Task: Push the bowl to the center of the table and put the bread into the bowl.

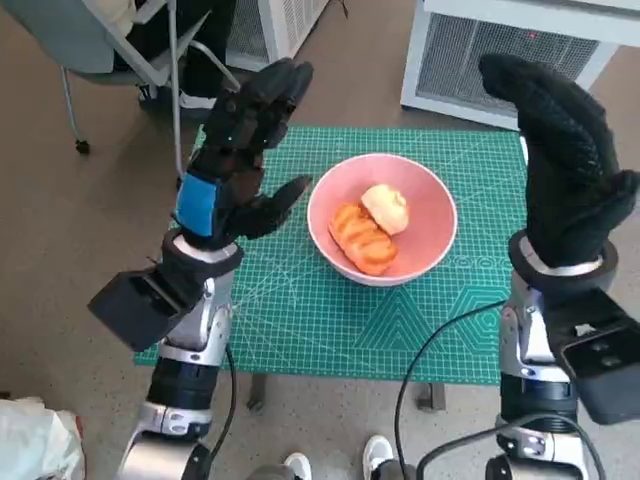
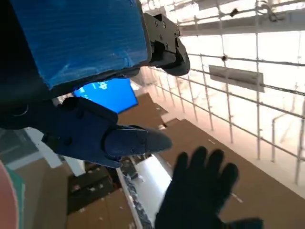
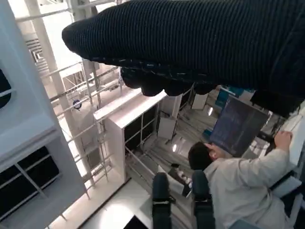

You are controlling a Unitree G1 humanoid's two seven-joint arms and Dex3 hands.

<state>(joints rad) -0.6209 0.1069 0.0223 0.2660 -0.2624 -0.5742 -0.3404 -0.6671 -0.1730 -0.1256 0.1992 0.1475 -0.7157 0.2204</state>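
Pink round bowl (image 1: pixel 382 218) sits near the middle of the green gridded cutting mat (image 1: pixel 300 310) that covers the small table, w/ two pieces of bread inside: a golden-brown braided roll (image 1: pixel 362 239) toward the robot's side and a pale cream round bun (image 1: pixel 386 207) just behind it, the two touching.

Left hand (image 1: pixel 243 150), black w/ blue tape on its back, is raised above the mat's left part, beside the bowl but not touching it; fingers apart and stretched, thumb pointing toward the bowl rim, nothing held. Right hand (image 1: pixel 565 160) in black knitted glove is raised at the mat's right edge, apart from the bowl, fingers extended and a bit curved forward, also holding nothing. Left wrist view shows the gloved hand (image 2: pixel 200 195) w/ fingers spread.

Around: white grilled unit (image 1: pixel 500 50) on the floor beyond the table's far right corner; metal chair legs (image 1: pixel 175 90) and a person's dark legs beyond the far left corner. White shoe tips (image 1: pixel 335 462) at the near edge. Black cable (image 1: pixel 430 360) loops over the mat's near right corner by the right forearm. Right wrist view: a person in a light shirt (image 3: pixel 238 176) at a desk. Nothing lies between either hand and the bowl.
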